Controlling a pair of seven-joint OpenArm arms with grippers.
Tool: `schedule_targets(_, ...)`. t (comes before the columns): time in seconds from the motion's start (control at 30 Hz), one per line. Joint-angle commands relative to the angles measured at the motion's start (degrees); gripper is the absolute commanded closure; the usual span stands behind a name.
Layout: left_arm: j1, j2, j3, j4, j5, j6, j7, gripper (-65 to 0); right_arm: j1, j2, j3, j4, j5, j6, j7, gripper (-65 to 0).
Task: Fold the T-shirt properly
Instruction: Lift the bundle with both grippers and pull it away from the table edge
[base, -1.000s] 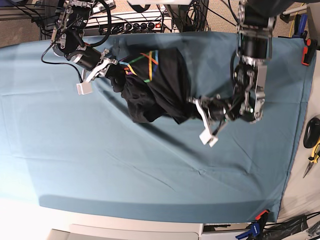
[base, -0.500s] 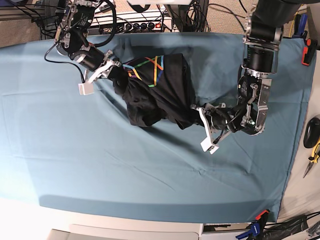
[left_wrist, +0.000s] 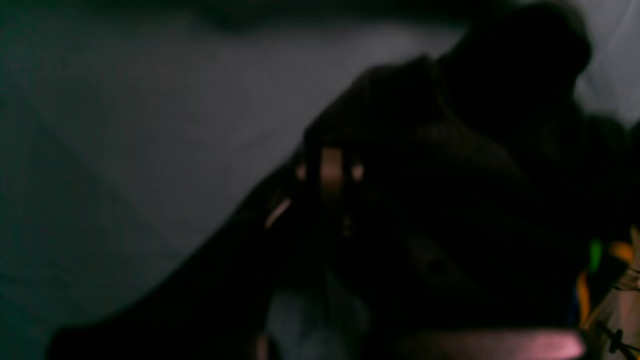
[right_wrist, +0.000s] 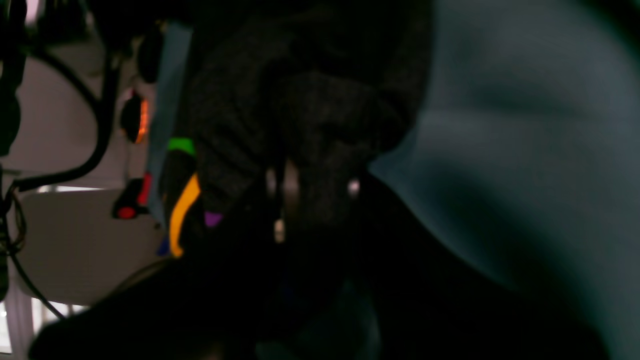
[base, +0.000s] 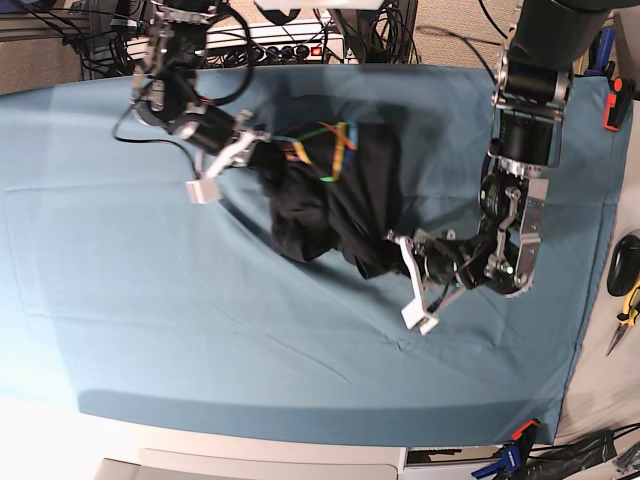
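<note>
Teal cloth (base: 200, 330) covers your worktop from edge to edge, wrinkled around the middle. On it, a little behind the centre, your black T-shirt (base: 335, 205) lies bunched in a crumpled heap, with its rainbow print (base: 325, 150) showing at the far upper side.

Your left arm reaches in from the right of the base view. Its fingers (base: 400, 262) are closed tight on the near right edge of the T-shirt; the left wrist view is dark and blurred, yet it shows black fabric pinched right at the tips.

Your right arm comes in from the far left. Its fingers (base: 250, 145) are nearly closed and grip the T-shirt's upper left edge, just beside the print; the right wrist view shows fabric bunched between them, with orange, green and purple print lines close by.

Pliers (base: 625, 310) lie off the worktop's right edge.
</note>
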Motion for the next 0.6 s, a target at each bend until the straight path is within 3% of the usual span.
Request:
schedule_targets(0.0, -2.0, -0.4, -0.4, 0.9, -0.4, 0.0, -1.5, 0.0, -0.8, -2.1, -2.1, -0.6, 0.9, -1.0, -3.9, 0.0)
schedule_targets(0.23, -1.6, -0.8, -0.4, 0.9, 0.0, 0.0, -1.3, 0.0, -0.8, -2.1, -4.8, -0.6, -2.0, -1.0, -2.5, 0.0)
schedule_targets(0.57, -1.6, -2.8, -0.4, 0.9, 1.5, 0.1, -1.5, 0.0, -0.6, -0.7, 4.2, -0.6, -2.1, -1.0, -1.6, 0.0)
